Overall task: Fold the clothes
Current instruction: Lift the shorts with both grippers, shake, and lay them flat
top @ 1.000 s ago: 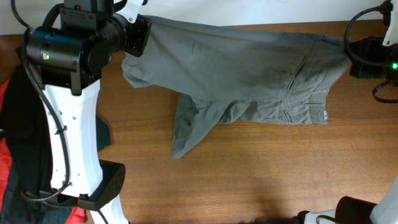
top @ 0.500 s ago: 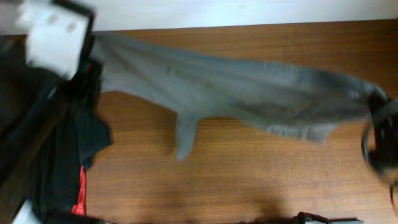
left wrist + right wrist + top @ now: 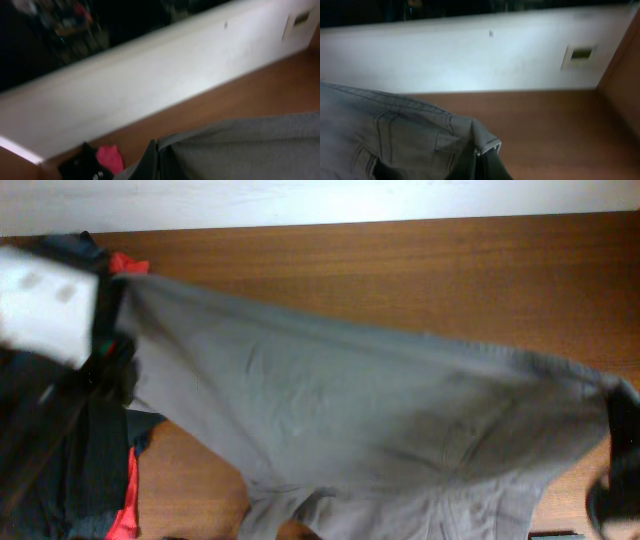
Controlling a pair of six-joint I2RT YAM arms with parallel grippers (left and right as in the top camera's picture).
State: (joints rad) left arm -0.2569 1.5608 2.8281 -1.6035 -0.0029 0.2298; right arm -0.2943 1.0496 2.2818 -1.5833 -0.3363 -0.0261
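The grey shorts hang stretched in the air between my two grippers, high above the wooden table and close to the overhead camera. My left gripper is shut on the left end of the shorts; in the left wrist view its dark fingers pinch the cloth edge. My right gripper is shut on the right end; in the right wrist view its fingers pinch a stitched corner near a belt loop.
A black jacket and a red garment lie at the left table edge, also in the left wrist view. A white wall runs behind the wooden table.
Both grippers have lifted the shorts off the table and pulled them taut. The cloth now fills much more of the overhead view, and the arms have moved toward the front.
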